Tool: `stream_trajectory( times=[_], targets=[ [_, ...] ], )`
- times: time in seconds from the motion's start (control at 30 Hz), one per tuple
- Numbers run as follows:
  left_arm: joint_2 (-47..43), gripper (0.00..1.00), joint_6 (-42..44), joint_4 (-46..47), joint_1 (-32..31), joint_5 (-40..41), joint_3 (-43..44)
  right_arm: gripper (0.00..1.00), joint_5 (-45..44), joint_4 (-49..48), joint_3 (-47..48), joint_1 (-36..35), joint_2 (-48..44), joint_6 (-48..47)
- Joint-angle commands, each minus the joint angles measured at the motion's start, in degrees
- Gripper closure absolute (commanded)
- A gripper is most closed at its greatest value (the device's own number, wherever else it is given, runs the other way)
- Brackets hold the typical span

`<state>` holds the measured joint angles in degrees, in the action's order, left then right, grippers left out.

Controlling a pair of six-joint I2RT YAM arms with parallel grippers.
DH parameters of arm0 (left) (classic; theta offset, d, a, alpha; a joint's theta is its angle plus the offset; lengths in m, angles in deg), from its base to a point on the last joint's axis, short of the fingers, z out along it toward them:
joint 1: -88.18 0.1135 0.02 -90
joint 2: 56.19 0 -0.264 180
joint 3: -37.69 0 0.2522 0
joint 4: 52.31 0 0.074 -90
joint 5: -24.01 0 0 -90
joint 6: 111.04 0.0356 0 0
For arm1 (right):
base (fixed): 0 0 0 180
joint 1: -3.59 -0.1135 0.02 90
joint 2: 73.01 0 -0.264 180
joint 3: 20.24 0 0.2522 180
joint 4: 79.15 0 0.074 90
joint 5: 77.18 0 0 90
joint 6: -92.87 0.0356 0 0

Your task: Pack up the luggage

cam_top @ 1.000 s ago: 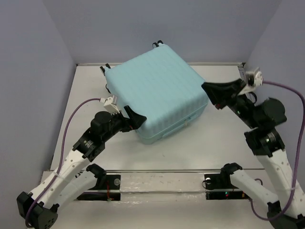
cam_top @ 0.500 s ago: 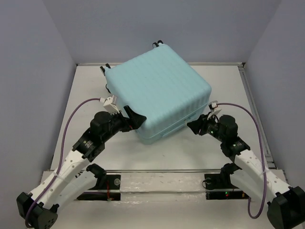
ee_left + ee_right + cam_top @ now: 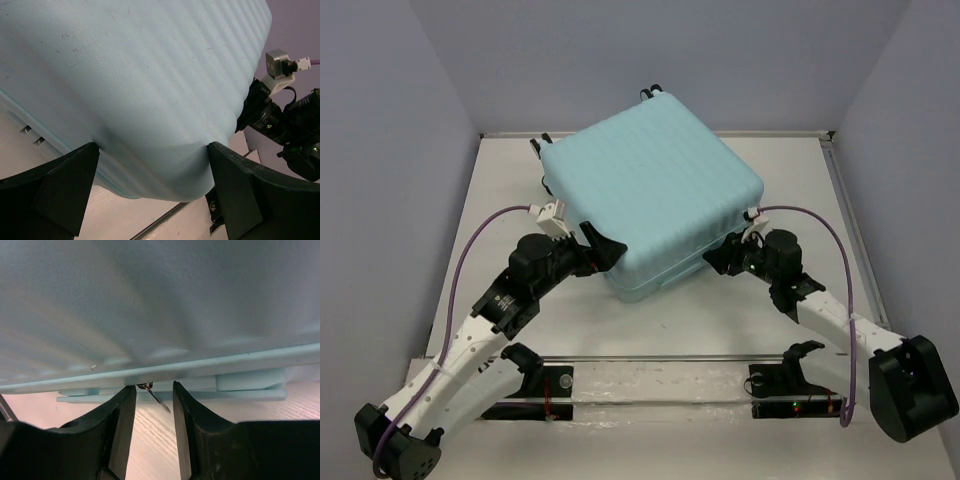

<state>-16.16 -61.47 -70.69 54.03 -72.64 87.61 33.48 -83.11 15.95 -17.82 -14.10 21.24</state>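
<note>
1. Luggage (image 3: 650,200): closed, lying flat on the table (image 3: 720,325), directly ahead of both grippers.
2. Left gripper (image 3: 151,147): jaws spread wide, with the shell's near corner between the fingers.
3. Right gripper (image 3: 152,386): jaws narrowly parted at the side seam, with a small metal zip pull (image 3: 158,398) between the fingertips.

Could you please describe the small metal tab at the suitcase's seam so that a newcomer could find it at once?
The big aqua suitcase fills the middle of the table. Along its near right side runs the seam between the shells, where the right gripper sits. The tab hangs from that seam between the fingers: the only thin, dark metal piece against pale plastic.
</note>
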Motion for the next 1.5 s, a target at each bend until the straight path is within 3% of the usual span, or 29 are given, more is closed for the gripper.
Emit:
stream_trajectory(
  times=[0.0,0.1,0.23,0.27,0.4,0.43,0.53,0.63,0.77,0.9,1.0,1.1,1.13,1.2,1.23,1.27,1.3,1.33,1.37,1.43,1.47],
  targets=[
    [0.0,0.01,1.3,10.1,-0.9,-3.8,2.8,0.60,3.0,-10.5,0.8,0.1,1.7,0.0],
    [0.7,0.01,1.0,11.0,-0.9,-4.2,2.3,0.69,3.6,-12.9,0.5,0.1,4.2,0.7],
    [1.8,0.01,-0.3,13.7,-0.9,-5.5,1.5,0.93,3.3,-16.7,-0.7,-2.9,6.3,3.2],
    [2.3,0.01,-1.1,15.8,-0.9,-5.8,1.4,0.93,2.6,-17.6,-1.3,-4.6,6.4,4.6],
    [7.1,0.02,-2.5,20.4,-0.9,-7.0,2.2,0.93,-11.7,-15.1,-0.1,-27.9,5.4,6.1],
    [8.3,0.02,-2.6,21.9,-1.1,-7.0,2.6,0.93,-19.8,-12.1,2.9,-41.6,8.0,6.1],
    [8.7,0.02,-3.3,23.0,-1.6,-5.7,2.7,0.93,-32.1,-7.9,12.3,-55.7,18.5,6.6],
    [7.5,0.02,-3.5,22.6,-1.9,-4.6,2.2,0.93,-39.9,-6.4,10.4,-55.1,19.3,8.0],
    [5.6,0.02,-1.9,18.0,-2.0,-0.8,2.5,0.93,-40.2,-4.0,2.5,-44.4,9.3,10.8],
    [4.8,0.02,-1.0,15.3,-2.0,2.8,2.8,0.93,-46.4,9.1,-1.0,-35.5,-5.7,13.4],
    [5.7,0.02,-0.8,14.2,-1.8,4.6,2.8,0.93,-54.0,21.2,-0.4,-32.9,-9.9,16.6],
    [6.8,0.01,-0.3,13.2,-1.4,5.2,3.2,0.93,-58.1,26.9,-0.5,-31.5,-13.8,19.2],
    [6.9,0.01,-0.1,12.9,-1.4,5.3,3.4,0.93,-56.5,25.0,-0.6,-31.5,-13.9,18.1],
    [7.1,0.01,0.3,14.2,-1.4,2.0,3.6,0.93,-45.0,10.9,-1.7,-31.5,-11.3,13.5],
    [7.0,0.01,0.3,15.0,-1.8,0.1,3.5,0.93,-35.9,6.6,-1.0,-31.5,-4.8,13.6],
    [7.0,0.01,0.2,16.0,-2.1,0.2,3.3,0.93,-33.3,0.8,0.7,-34.1,-0.2,13.5],
    [7.5,0.01,0.7,15.7,-2.4,0.5,3.5,0.93,-34.6,2.2,3.6,-37.3,4.1,12.6],
    [7.9,0.01,1.0,15.2,-2.5,1.0,3.7,0.93,-45.0,6.7,10.7,-40.1,7.7,12.1],
    [8.4,0.01,1.2,13.8,-2.5,2.9,4.3,0.93,-48.6,16.6,12.3,-40.2,10.7,14.7],
    [8.7,0.01,1.8,12.8,-2.5,4.4,4.7,0.93,-52.8,21.5,8.0,-33.6,5.8,17.6],
    [8.8,0.01,2.3,11.8,-2.3,5.6,4.9,0.93,-47.5,22.3,-0.6,-27.2,0.8,19.1]
  ],
)
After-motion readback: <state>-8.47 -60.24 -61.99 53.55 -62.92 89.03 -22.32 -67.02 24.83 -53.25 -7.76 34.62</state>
